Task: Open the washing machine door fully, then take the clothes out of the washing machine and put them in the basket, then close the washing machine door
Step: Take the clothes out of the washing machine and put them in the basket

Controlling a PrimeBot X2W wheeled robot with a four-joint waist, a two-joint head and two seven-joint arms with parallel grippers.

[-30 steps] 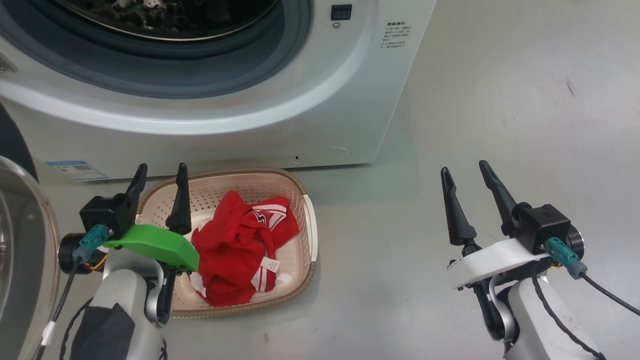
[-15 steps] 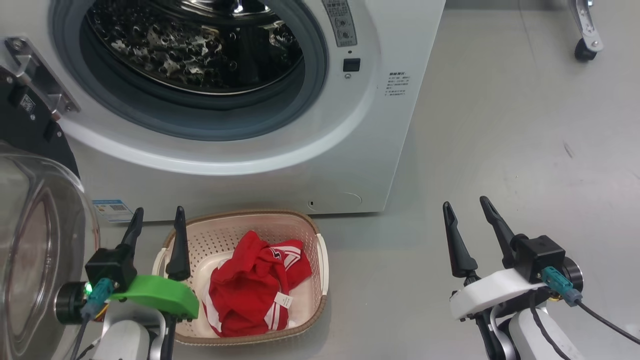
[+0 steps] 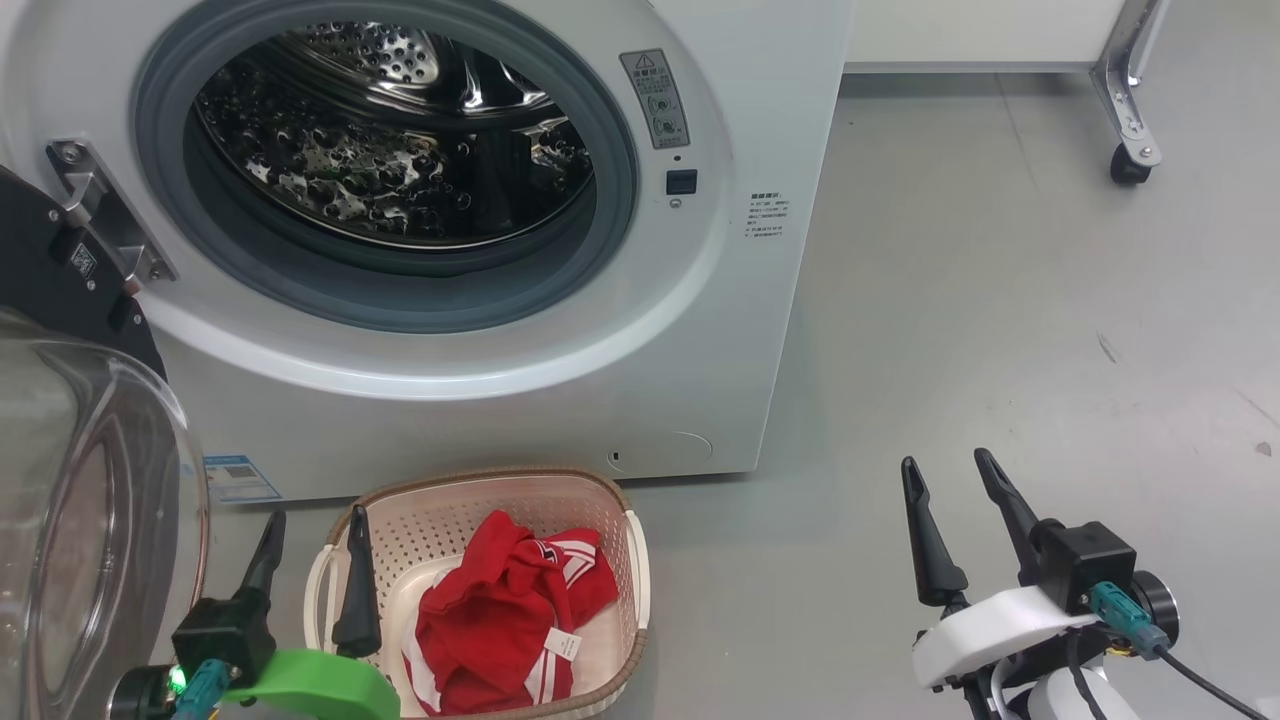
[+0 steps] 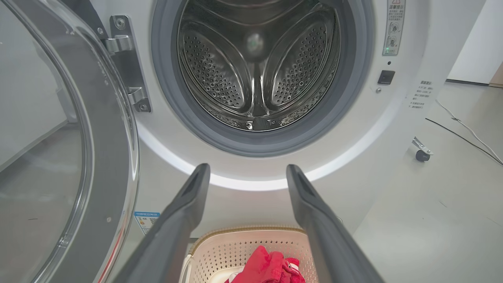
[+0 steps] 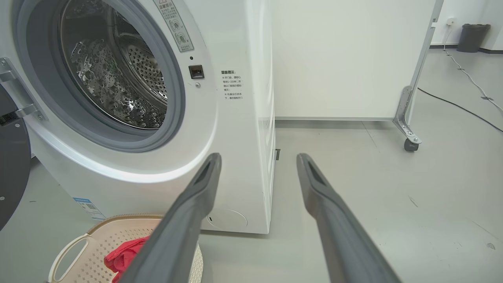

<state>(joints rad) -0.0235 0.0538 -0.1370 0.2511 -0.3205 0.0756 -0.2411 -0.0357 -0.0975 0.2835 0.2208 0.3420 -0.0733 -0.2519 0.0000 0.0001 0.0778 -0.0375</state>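
Note:
The white washing machine (image 3: 700,350) stands with its door (image 3: 90,520) swung wide open to the left; the bulging glass faces me. No clothes show in the steel drum (image 4: 255,67). Red clothes (image 3: 500,610) with white stripes lie in the cream basket (image 3: 620,500) on the floor below the opening. My left gripper (image 3: 316,520) is open and holds nothing, its right finger over the basket's left rim. In the left wrist view the left gripper (image 4: 247,169) points at the machine's front below the drum. My right gripper (image 3: 946,462) hangs open and empty over bare floor right of the machine.
A white panel on a metal leg with a caster (image 3: 1128,165) stands behind and to the right of the machine. A white cable (image 5: 452,104) runs across the grey floor toward a dark bin (image 5: 473,37). The door hinge (image 3: 100,215) juts out at the opening's left.
The head view has tilted up, so the drum and the caster have come into the picture and both grippers sit lower in it. Both grippers stay open.

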